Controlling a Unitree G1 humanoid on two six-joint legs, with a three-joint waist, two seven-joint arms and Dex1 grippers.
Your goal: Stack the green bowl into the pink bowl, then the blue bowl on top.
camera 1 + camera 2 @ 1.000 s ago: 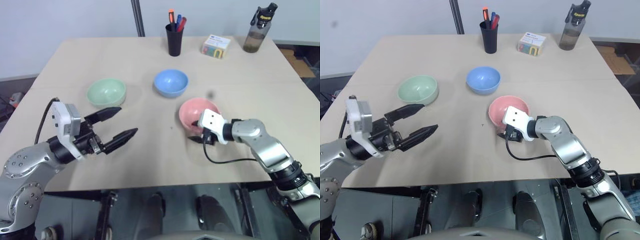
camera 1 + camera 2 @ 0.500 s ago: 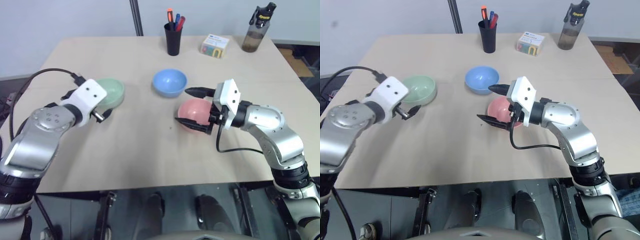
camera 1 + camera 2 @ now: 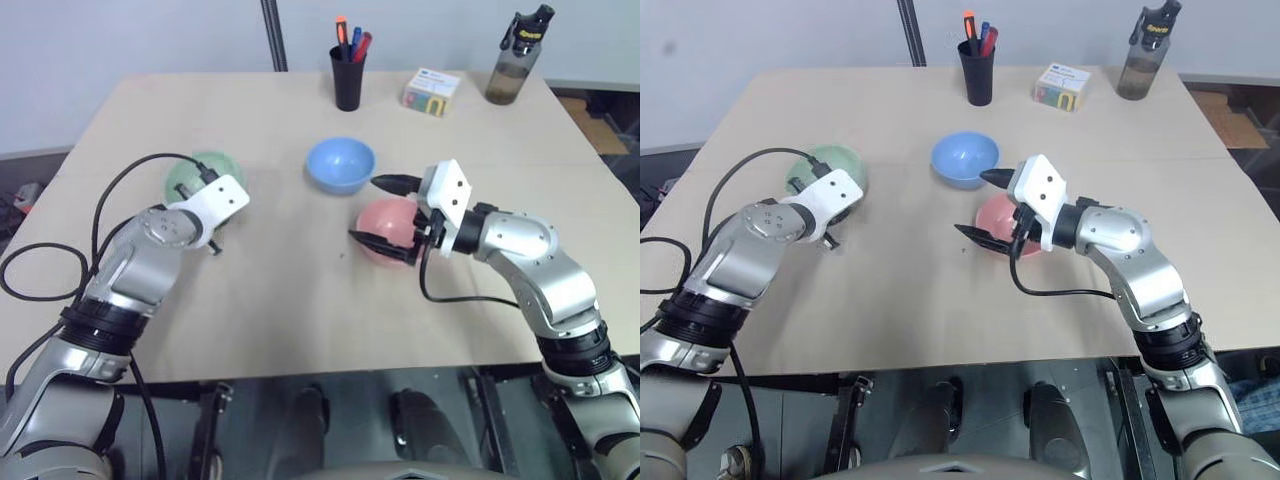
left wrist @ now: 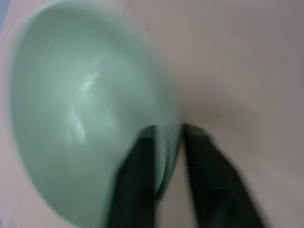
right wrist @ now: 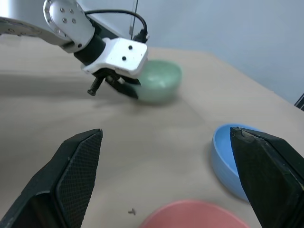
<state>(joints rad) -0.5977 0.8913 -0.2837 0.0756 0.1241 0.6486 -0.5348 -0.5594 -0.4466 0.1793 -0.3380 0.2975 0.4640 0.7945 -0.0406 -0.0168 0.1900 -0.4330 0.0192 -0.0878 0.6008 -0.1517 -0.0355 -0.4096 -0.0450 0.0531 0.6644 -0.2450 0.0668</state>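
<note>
The green bowl (image 3: pixel 188 172) sits at the table's left, and my left gripper (image 4: pixel 168 142) is shut on its near rim, one finger inside and one outside. My left wrist covers the bowl's near side in the eye views. The blue bowl (image 3: pixel 340 165) rests in the middle of the table. The pink bowl (image 3: pixel 397 224) lies just right of centre. Above its left side my right gripper (image 3: pixel 381 213) hovers open, fingers spread wide and pointing toward the left arm. The right wrist view looks across at the green bowl (image 5: pixel 160 80) with the left gripper (image 5: pixel 129 90) on it.
Along the far edge stand a black pen cup (image 3: pixel 348 78), a small colourful box (image 3: pixel 432 92) and a dark bottle (image 3: pixel 515 60). A pole (image 3: pixel 272 35) rises behind the table. Bare tabletop (image 3: pixel 290 290) lies between the bowls and the near edge.
My left arm swung forward from the near edge to the green bowl, and its gripper shut on the rim. My right gripper rose from beside the pink bowl and spread wide.
</note>
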